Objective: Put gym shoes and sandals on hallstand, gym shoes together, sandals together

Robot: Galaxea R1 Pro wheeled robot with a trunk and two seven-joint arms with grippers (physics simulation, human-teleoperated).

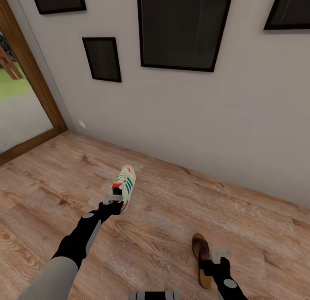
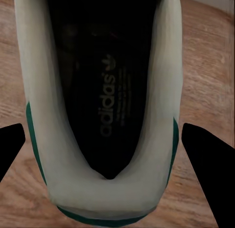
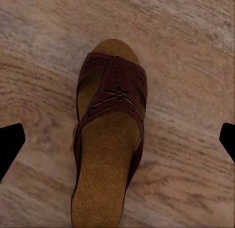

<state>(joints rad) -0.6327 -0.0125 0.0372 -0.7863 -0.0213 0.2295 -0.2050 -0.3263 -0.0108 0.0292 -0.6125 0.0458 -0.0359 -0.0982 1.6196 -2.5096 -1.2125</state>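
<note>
The left hand point(image 1: 115, 199) held its fingers closed around a gym shoe point(image 1: 125, 184) at centre frame. The right hand point(image 1: 214, 256), spread wide, hovered over a sandal point(image 1: 201, 257) at lower right on the floor point(image 1: 172, 222). Pickup stage; closing the right hand seemed next.

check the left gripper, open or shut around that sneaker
Shut. In the left wrist view the two dark fingers stand close against either side of the gym shoe heel.

light: even, soft | shadows: faint | glare: none | blur: slight softness in wrist views
</note>
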